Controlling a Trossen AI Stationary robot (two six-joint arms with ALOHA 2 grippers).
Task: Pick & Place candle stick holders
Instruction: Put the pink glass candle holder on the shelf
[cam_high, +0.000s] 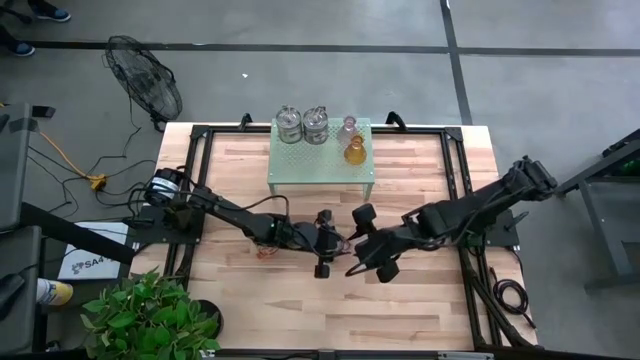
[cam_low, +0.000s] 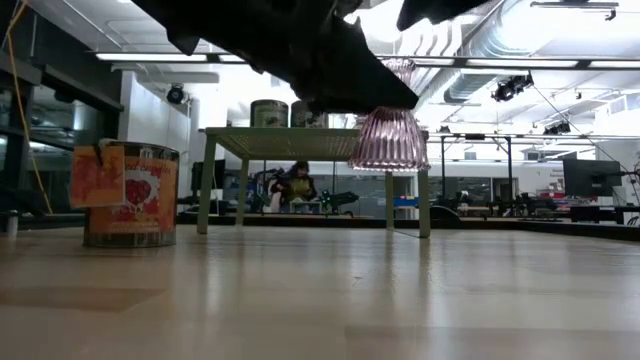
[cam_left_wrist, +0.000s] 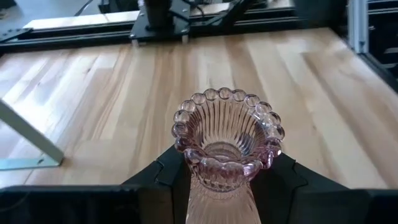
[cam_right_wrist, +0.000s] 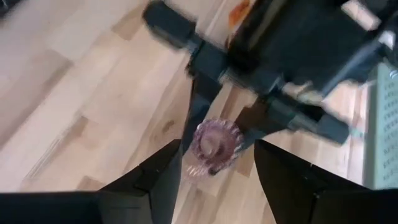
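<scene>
- The left pincer (cam_high: 335, 243) sits at the centre of the high view, clamped on a pink holder (cam_left_wrist: 227, 140) — its two dark fingers (cam_left_wrist: 163, 175) press the ribbed glass from both sides, the beaded rim facing the wrist camera.
- In the low view that pink holder (cam_low: 389, 135) hangs clear of the worktop (cam_low: 320, 300), its flared ribbed skirt pointing down, upper centre of the frame.
- The right pincer (cam_high: 360, 262) is just right of centre in the high view, fingers spread apart and holding nothing; its fingers (cam_right_wrist: 155, 177) frame the pink holder (cam_right_wrist: 213, 146) from a short way off.
- At the upper centre of the high view stands a green shelf (cam_high: 320, 160). On its top, left to right: two silvery jar holders (cam_high: 289, 125) (cam_high: 316, 124), then a pale holder (cam_high: 348, 128) with an amber holder (cam_high: 354, 151) just below it.
- A printed tin (cam_low: 130, 195) stands on the worktop at the left of the low view.
</scene>
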